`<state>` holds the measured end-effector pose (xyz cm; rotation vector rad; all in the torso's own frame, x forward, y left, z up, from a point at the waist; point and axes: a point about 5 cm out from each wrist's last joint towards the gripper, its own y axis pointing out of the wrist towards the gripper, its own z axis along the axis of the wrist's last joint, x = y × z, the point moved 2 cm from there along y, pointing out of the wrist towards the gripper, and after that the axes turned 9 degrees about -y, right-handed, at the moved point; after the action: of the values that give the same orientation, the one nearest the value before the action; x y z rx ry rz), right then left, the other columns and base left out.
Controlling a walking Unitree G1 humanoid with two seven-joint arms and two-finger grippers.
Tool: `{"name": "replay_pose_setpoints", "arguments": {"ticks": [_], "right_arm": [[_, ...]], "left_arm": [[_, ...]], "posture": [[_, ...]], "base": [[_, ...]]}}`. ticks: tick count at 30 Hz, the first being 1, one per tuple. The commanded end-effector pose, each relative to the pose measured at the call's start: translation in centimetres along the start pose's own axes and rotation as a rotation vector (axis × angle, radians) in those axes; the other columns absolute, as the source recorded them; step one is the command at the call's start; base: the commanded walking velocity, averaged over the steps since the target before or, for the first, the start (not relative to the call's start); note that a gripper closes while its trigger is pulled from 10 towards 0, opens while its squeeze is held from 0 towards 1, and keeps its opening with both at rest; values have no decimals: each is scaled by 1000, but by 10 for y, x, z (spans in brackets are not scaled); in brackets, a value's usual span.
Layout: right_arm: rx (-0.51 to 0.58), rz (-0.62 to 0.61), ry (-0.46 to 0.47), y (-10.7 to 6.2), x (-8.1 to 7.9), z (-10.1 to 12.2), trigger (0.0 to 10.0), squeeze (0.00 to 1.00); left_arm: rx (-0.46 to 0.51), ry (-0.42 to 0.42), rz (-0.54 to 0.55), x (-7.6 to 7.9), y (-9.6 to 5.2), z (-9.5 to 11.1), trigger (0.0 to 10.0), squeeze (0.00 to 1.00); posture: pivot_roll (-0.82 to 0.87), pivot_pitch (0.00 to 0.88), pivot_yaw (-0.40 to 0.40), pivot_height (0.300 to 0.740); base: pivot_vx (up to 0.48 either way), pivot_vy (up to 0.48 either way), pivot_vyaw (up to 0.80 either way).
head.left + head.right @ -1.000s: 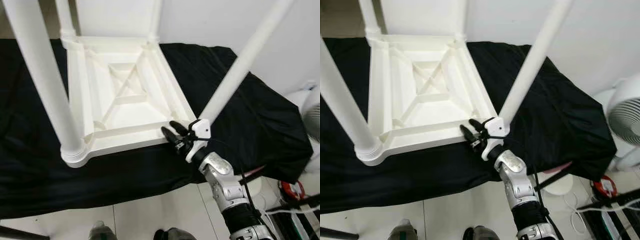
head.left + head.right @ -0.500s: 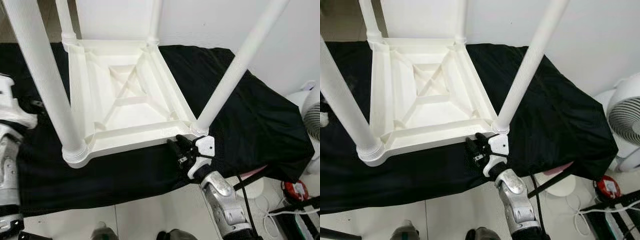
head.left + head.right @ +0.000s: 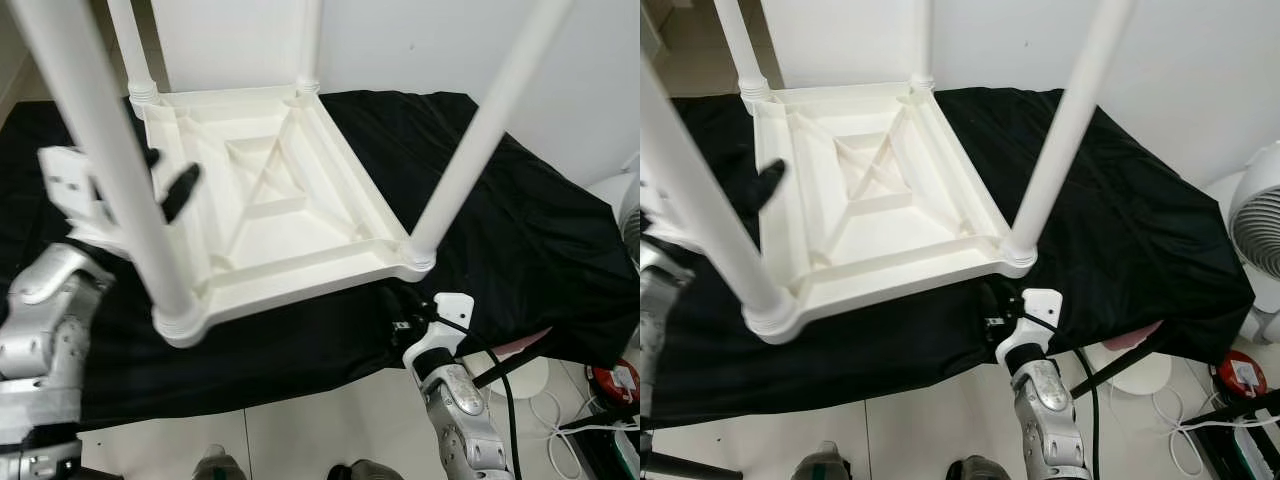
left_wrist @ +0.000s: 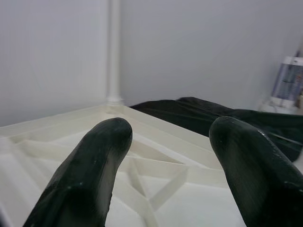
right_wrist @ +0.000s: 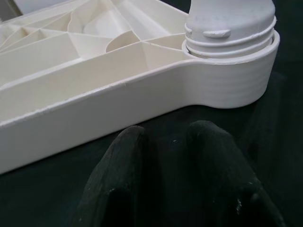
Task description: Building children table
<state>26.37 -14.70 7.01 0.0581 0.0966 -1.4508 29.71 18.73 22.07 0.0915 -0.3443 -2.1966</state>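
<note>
The white table (image 3: 270,200) lay upside down, four legs in. The left gripper (image 4: 165,156) was wide open and empty beside it; the right gripper (image 5: 175,156) was partly open and empty. A good next move would be to grab slowly.

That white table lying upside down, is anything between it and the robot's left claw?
Nothing visible. The left gripper, jaws apart, hovers over the ribbed underside of the white table, beside its near-left leg, with only open air between. The right gripper sits low on the black cloth by the near-right corner.
</note>
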Motion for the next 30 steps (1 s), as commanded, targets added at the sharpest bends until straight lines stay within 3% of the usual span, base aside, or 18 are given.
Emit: {"name": "replay_pose_setpoints", "arguments": {"ticks": [1,7,12,14,20,30], "right_arm": [[-17,-40,38,6,6,0,10000,0],[-7,-63,51,19,8,7,10000,0],[-23,-96,30,41,11,12,10000,0],[-23,-96,30,41,11,12,10000,0],[-117,-182,-63,66,24,8,10000,0],[-93,-162,-54,100,26,27,10000,0]], "left_arm": [[-54,2,-239,29,0,-6,10000,0],[-75,-5,-275,44,-2,-10,10000,0],[-128,26,-353,65,-6,-13,10000,0],[-128,26,-353,65,-6,-13,10000,0],[-199,73,-426,78,-12,-21,10000,0],[-221,87,-468,94,-10,-23,10000,0]], "posture": [[118,23,-52,740],[129,34,-61,740],[147,41,-78,740],[147,41,-78,740],[160,38,-89,740],[152,33,-76,740]], "base": [[0,0,0],[0,0,0],[0,0,0],[0,0,0],[0,0,0],[0,0,0]]}}
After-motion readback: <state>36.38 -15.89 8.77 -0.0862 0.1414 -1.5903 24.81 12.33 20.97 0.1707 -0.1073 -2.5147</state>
